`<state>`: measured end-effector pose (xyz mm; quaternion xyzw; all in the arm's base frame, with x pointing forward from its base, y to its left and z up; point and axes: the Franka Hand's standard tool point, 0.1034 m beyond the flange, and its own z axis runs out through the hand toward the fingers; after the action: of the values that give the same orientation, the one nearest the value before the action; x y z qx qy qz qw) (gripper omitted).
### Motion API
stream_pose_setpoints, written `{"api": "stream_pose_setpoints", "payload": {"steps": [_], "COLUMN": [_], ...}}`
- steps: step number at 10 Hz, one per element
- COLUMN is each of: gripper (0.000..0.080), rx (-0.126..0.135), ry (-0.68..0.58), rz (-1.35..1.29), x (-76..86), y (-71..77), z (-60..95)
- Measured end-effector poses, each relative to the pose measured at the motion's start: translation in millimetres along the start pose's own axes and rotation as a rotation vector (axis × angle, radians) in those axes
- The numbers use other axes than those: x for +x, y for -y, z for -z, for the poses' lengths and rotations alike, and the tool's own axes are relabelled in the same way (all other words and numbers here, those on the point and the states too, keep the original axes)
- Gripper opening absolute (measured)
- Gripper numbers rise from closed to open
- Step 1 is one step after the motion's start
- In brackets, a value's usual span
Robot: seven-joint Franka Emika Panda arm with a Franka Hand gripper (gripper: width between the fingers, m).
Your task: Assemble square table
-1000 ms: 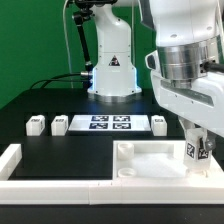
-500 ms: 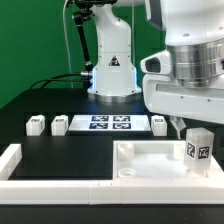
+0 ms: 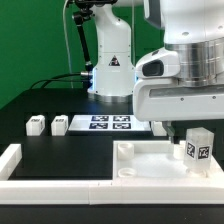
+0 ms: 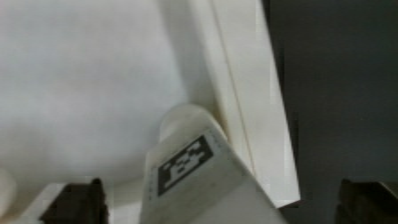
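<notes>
The gripper (image 4: 222,203) hangs with its jaws spread wide, holding nothing. Its dark fingertips (image 4: 79,200) sit on either side of a leg (image 3: 198,147) without touching it. This leg, a white block with a black-and-white tag, stands upright on the slab (image 3: 150,160), at its corner on the exterior view's right. The slab is white with raised notched corners and lies on the black table (image 3: 60,150). The other legs (image 3: 36,125) lie beyond it, flanking the marker board (image 3: 105,123).
</notes>
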<state>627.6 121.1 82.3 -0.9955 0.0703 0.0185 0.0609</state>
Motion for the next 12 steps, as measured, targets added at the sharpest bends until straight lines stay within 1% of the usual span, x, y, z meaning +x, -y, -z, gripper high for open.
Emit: {"api": "stream_pose_setpoints", "payload": {"steps": [1, 2, 3, 4, 5, 6, 7, 9, 12], "gripper": [0.0649, 0.0649, 0.0649, 0.0622, 0.0622, 0.0450, 0.0294, 0.0295, 0.0295], "rx": [-0.018, -0.020, -0.019, -0.019, -0.019, -0.015, -0.006, -0.004, 0.009], "ry": [-0.036, -0.050, -0.051, -0.051, -0.050, -0.049, -0.048, -0.048, -0.047], "rz": [0.178, 0.271, 0.287, 0.285, 0.285, 0.258, 0.159, 0.057, -0.172], "x": [5.0, 4.9, 4.3, 4.3, 4.1, 3.9, 3.4, 3.7, 4.2], "y": [0.5, -1.6, -1.5, -1.2, -1.4, -0.9, 0.5, -1.3, -2.3], "z": [1.2, -1.6, -2.5, -2.5, -3.0, -3.3, -3.5, -3.9, -3.9]}}
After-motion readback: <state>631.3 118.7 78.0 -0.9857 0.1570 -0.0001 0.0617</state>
